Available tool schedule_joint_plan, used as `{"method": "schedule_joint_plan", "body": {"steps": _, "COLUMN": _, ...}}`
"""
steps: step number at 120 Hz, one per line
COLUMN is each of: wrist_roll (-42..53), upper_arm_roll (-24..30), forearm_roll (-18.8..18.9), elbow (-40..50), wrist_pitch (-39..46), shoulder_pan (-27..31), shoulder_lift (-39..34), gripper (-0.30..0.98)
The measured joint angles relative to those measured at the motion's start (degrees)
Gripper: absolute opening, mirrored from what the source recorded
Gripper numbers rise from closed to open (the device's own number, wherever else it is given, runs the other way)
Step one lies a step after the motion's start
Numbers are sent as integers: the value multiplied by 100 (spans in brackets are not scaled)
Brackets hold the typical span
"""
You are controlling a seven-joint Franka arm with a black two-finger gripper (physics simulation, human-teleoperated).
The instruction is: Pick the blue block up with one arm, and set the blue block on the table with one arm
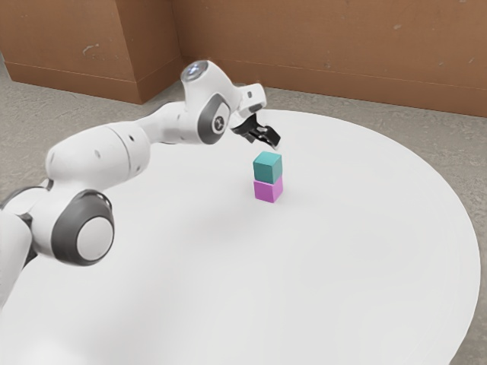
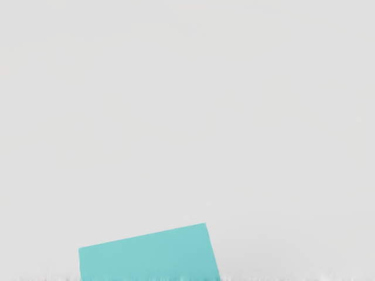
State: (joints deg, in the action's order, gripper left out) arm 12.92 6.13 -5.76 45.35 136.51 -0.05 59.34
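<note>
The blue block (image 1: pixel 268 167), a plain teal cube with flat faces and crisp edges, sits upright just below the pincer (image 1: pixel 266 136), a small gap showing between them. It rests on top of a purple block (image 1: pixel 267 189), level and roughly lined up with it, raised off the white, round-edged counter (image 1: pixel 365 228) that spreads beneath the pincer.

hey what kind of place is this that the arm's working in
Probably a plain simulated room for robot practice: a round white table, brown panelled walls and a speckled grey floor.
</note>
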Motion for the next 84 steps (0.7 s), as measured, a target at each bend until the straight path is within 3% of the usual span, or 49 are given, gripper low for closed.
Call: {"method": "schedule_joint_plan", "body": {"steps": 84, "wrist_roll": -334, "upper_arm_roll": -9, "forearm_roll": 6, "elbow": -12, "wrist_pitch": 231, "shoulder_pan": 3, "shoulder_lift": 434, "gripper": 66}}
